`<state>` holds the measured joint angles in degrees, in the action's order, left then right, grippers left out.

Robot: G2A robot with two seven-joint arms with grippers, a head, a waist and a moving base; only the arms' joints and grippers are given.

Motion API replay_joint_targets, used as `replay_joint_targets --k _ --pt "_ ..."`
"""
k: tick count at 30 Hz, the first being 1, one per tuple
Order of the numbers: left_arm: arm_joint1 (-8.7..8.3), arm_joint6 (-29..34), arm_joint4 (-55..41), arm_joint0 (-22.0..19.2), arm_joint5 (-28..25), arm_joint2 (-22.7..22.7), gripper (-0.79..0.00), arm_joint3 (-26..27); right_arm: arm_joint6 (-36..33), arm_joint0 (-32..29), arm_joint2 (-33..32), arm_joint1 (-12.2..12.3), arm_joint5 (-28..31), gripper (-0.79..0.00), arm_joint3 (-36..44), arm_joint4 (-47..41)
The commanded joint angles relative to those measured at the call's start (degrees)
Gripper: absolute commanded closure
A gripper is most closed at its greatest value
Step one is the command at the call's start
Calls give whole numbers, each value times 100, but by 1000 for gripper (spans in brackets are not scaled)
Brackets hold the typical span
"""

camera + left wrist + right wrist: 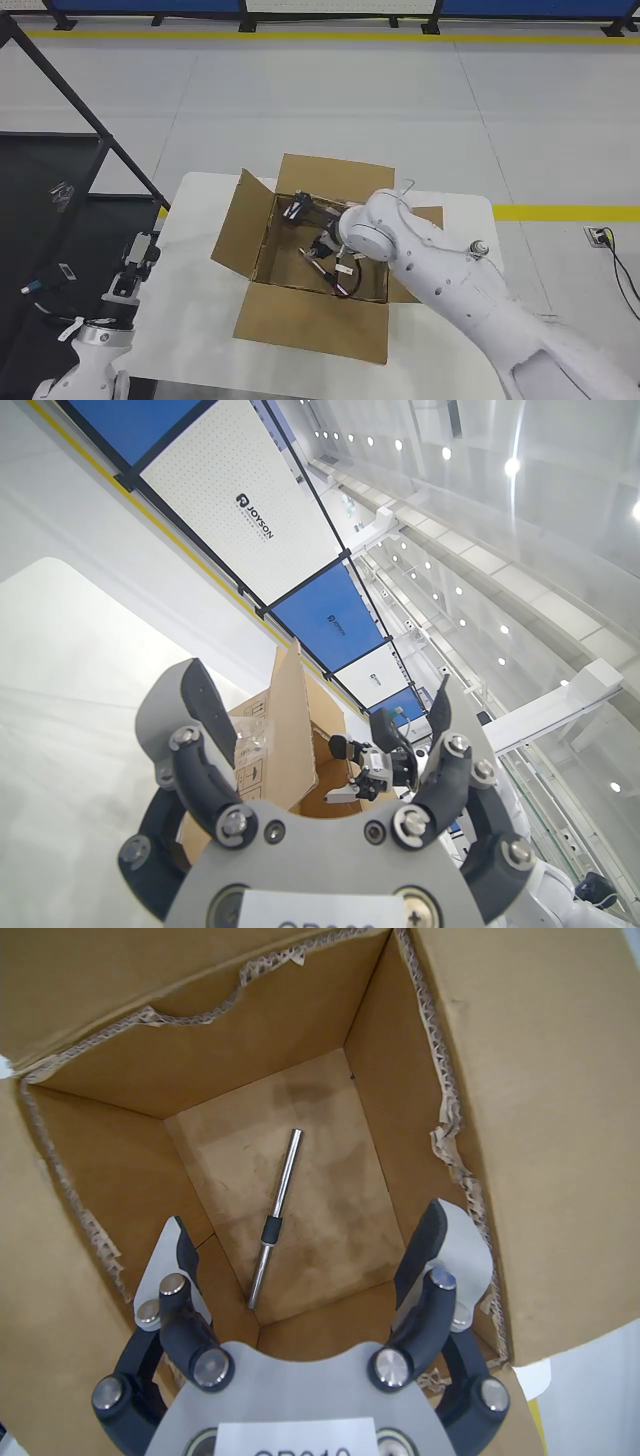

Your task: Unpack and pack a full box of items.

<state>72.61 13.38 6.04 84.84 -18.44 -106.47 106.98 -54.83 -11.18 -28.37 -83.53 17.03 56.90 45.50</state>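
An open cardboard box (300, 322) stands on the white table (200, 300) with its flaps spread. On the box floor lies a single metal rod (281, 1208) with a black band around its middle. My right gripper (306, 1218) hangs open inside the box mouth above the rod, apart from it and holding nothing; from above it sits at the box's middle (318, 248). My left gripper (320, 680) is open and empty, off the table's left edge (140, 252), pointing toward the box (290, 720).
A small round metal object (480, 247) sits on the table right of the box. A black frame (90, 130) and dark cloth stand to the left of the table. Bare table surface (75, 650) lies between my left gripper and the box.
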Motion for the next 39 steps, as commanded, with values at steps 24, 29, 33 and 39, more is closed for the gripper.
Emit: replay_joint_targets --k 24,29,33,39 --pt "-159 731 -649 -540 -6 -308 -785 -862 796 242 977 -1917 -431 -406 -3696 -120" --pt "-186 802 -709 -590 8 -325 -785 -905 818 249 953 -2053 -390 -409 -3948 -98" --pt "-204 828 -741 -617 12 -313 -785 -917 755 252 929 -2136 -380 -379 -4098 -84" --pt "-224 804 -740 -630 23 -271 -785 -920 760 241 856 -2209 -285 -376 -4337 -120"
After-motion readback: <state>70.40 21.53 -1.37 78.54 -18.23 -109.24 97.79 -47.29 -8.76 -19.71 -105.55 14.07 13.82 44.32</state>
